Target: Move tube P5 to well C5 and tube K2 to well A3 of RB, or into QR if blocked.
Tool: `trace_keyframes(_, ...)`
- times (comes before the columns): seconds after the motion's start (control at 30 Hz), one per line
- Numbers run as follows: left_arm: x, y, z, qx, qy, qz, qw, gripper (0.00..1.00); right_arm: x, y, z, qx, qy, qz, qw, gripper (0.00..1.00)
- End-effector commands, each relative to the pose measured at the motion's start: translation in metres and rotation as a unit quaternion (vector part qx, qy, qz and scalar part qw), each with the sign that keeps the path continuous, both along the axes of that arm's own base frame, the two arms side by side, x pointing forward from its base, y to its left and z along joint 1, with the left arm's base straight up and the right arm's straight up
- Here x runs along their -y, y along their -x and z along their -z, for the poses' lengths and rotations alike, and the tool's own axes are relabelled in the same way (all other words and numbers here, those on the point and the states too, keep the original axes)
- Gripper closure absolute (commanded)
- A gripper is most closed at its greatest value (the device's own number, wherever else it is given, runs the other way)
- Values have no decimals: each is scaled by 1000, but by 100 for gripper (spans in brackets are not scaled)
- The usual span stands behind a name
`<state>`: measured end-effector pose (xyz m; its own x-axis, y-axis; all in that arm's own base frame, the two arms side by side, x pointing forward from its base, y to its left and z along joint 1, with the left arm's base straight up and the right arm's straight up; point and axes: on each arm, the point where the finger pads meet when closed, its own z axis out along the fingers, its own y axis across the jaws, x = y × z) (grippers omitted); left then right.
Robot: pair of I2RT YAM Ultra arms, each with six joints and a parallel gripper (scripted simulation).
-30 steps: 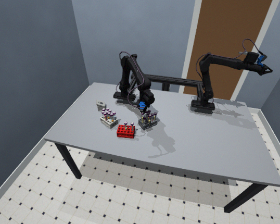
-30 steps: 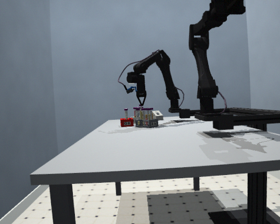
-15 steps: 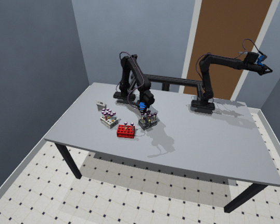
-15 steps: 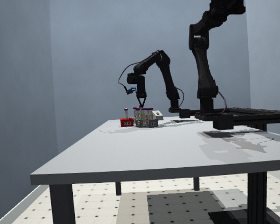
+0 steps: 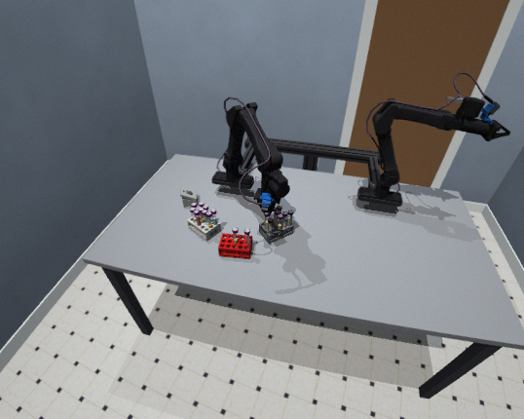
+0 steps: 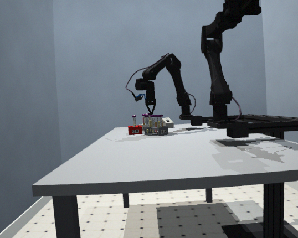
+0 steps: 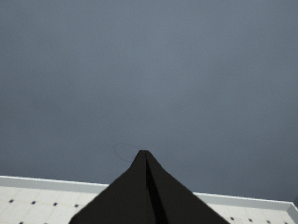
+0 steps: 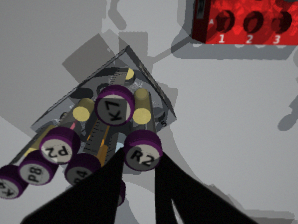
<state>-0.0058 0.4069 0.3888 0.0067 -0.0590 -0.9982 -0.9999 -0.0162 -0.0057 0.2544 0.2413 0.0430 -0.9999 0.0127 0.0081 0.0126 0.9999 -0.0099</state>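
Right end effector (image 5: 267, 211) (image 6: 151, 113) (image 8: 141, 156) — tube R2 (image 8: 143, 151) upright, cap-up

tube caps (image 8: 114, 106) k7, r2, p2, p8, red rack (image 6: 135, 130) (image 8: 250, 35) qr

In the right wrist view, the leftmost cap (image 8: 10, 182) is cut off by the picture's edge, and the red rack (image 8: 245, 25) is cropped too. A purple cap (image 8: 121, 193) is mostly hidden behind the right gripper (image 8: 141, 156). In the exterior view, the left arm's gripper is cut off, and the white rack is largely hidden by tubes.
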Motion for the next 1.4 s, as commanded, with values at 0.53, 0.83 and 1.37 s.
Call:
trace_keyframes(0.53, 9, 2, -27, -3, -29, 0, 1000, 100, -3, 3, 12, 1, -3, -2, 1000, 100)
trace_keyframes(0.83, 9, 2, -27, -3, -29, 0, 1000, 100, -4, 3, 14, 2, -5, -2, 1000, 100)
trace_keyframes(1.37, 9, 2, -27, -3, -29, 0, 1000, 100, -3, 3, 15, 2, -5, -2, 1000, 100)
